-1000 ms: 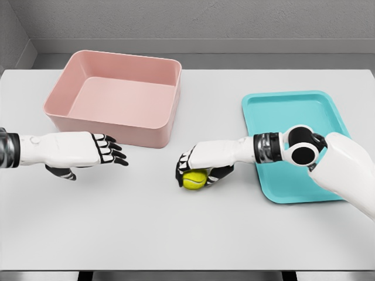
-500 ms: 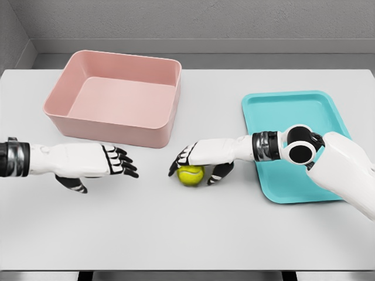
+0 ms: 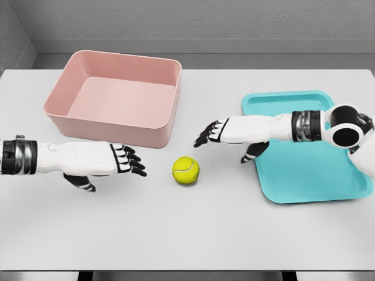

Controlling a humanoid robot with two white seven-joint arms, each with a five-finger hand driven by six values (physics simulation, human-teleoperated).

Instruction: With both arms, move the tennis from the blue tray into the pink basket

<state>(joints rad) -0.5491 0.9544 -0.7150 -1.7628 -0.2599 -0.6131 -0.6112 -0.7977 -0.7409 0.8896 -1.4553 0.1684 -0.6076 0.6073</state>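
Note:
A yellow-green tennis ball lies free on the white table, between the pink basket and the blue tray. My right hand hovers up and to the right of the ball, fingers spread, holding nothing. From the left, my left hand reaches toward the ball with straight open fingers and stops a short gap to its left, not touching it. The basket and the tray hold nothing.
The white table stretches wide in front of the ball, its front edge near the bottom of the view. The basket's near wall stands just behind my left hand. A grey wall runs along the back.
My right hand let go of the ball and pulled back up and to the right toward the tray. The ball stays on the table. My left hand moved right, closer to the ball.

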